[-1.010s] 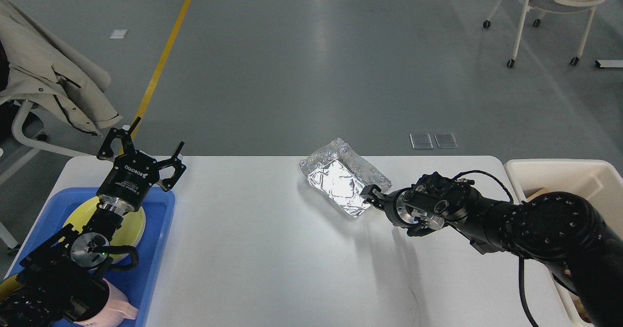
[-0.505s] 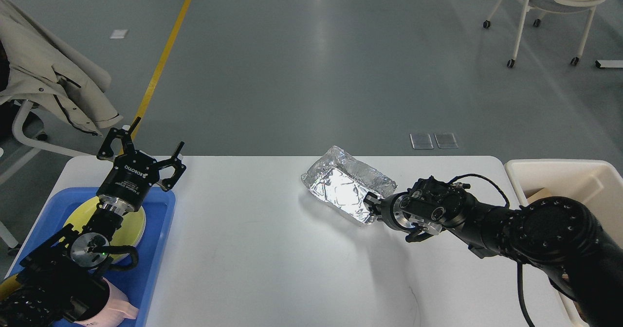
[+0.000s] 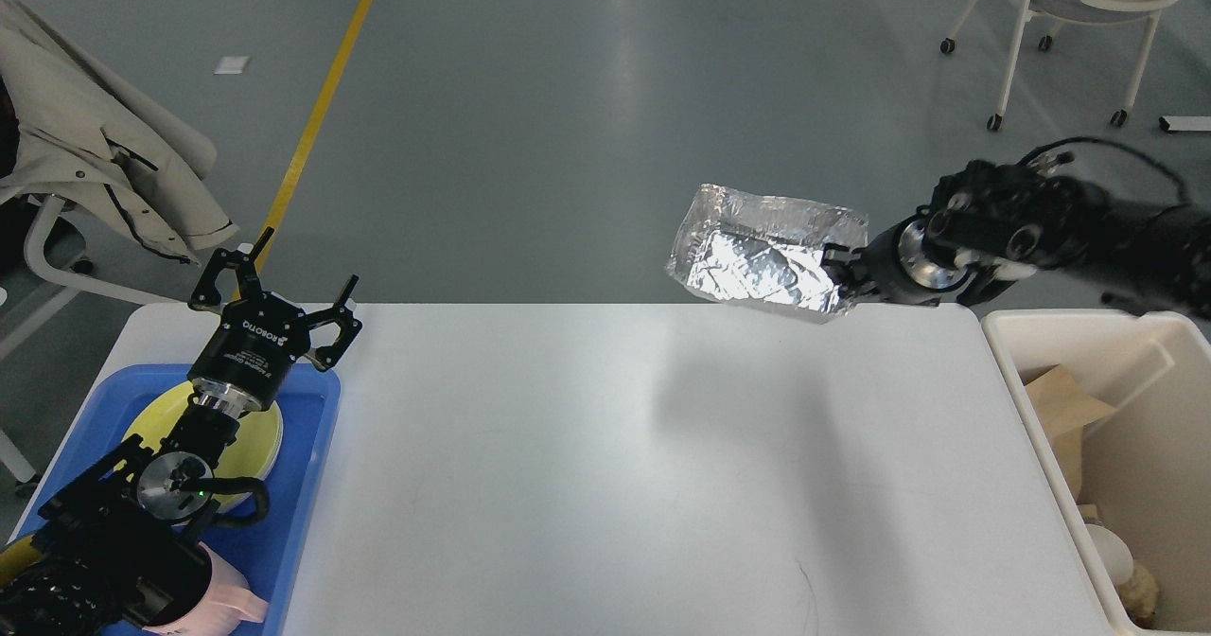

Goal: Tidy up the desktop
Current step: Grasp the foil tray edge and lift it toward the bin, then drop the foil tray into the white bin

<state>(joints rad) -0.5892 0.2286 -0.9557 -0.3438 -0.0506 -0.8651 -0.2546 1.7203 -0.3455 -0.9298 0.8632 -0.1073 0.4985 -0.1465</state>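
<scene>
The white desktop (image 3: 587, 485) fills the lower view. My right gripper (image 3: 840, 272) is shut on the right edge of a crumpled foil packet (image 3: 757, 253) and holds it in the air above the desktop's far edge. The packet casts a shadow on the desktop below. My left gripper (image 3: 274, 286) is open and empty, raised over the far end of the blue tray (image 3: 307, 456) at the left.
The blue tray holds a yellow plate (image 3: 260, 442) and a pink cup (image 3: 232, 598). A cream bin (image 3: 1135, 352) with brown paper and scraps stands at the desktop's right edge. A coat-draped chair stands far left, a wheeled chair far right.
My right gripper closed on the foil packet's edge, lifted it off the desktop and carried it up and to the right. My left arm has not moved.
</scene>
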